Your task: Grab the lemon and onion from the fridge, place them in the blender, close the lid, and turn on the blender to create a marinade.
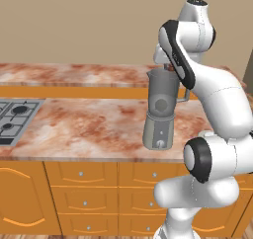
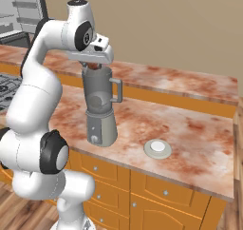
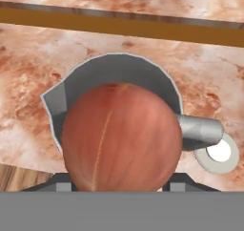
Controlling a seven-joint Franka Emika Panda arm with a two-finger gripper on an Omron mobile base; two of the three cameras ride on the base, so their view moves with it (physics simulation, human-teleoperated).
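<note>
The gripper (image 2: 95, 65) hangs right over the blender (image 2: 100, 111) mouth, jaws closed around the onion (image 3: 121, 137). The blender stands on the desk (image 2: 190, 129), the lid (image 2: 158, 148) lying beside it.

Reddish-brown, faintly striped onion (image 3: 121, 137) above translucent grey blender (image 2: 99, 108). Pale grey-white lid (image 2: 158, 148) beside blender, on mottled pink-and-rust marble counter (image 2: 190, 129). Orange cabinets (image 1: 84, 193) below.

We see a smooth translucent blender (image 1: 161, 97) jar, a marbled reddish stone-look counter (image 1: 94, 122), and a glossy onion (image 3: 121, 137).
</note>
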